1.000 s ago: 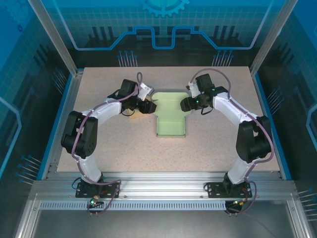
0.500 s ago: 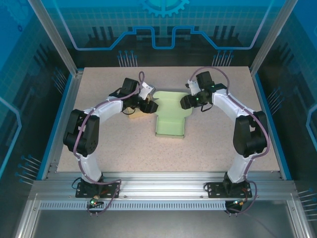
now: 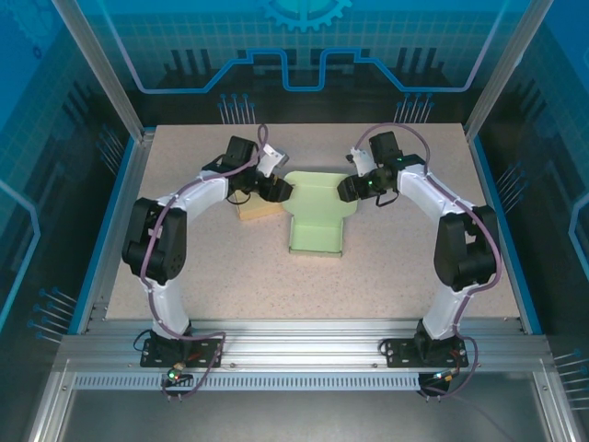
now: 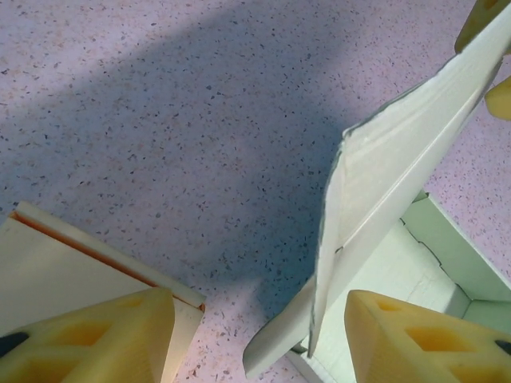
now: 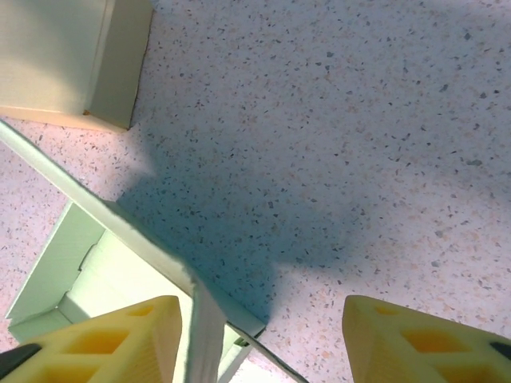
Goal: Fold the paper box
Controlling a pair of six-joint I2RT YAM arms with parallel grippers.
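The pale green paper box [image 3: 317, 221] lies flat-bottomed at mid-table, its far wall and side flaps partly raised. My left gripper [image 3: 278, 191] is at its far left corner and my right gripper [image 3: 346, 189] at its far right corner. In the left wrist view my left gripper [image 4: 259, 343] is open, with a raised green flap [image 4: 383, 191] standing between the yellow fingers [image 4: 419, 339], close to the right one and apart from it. Seen from the right wrist, my right gripper [image 5: 263, 343] is open too, with a flap edge [image 5: 204, 331] just beside the left finger [image 5: 104, 339].
A tan cardboard block [image 3: 259, 210] lies on the table just left of the green box, under my left wrist; it is also visible as the tan block [image 4: 64, 267] and the tan block [image 5: 68, 56]. A blue rim [image 3: 118, 212] bounds the speckled tabletop.
My left gripper has opened wider and drawn back a little toward the far left, baring more of the tan block. My right gripper's jaws have narrowed slightly near the right flap.
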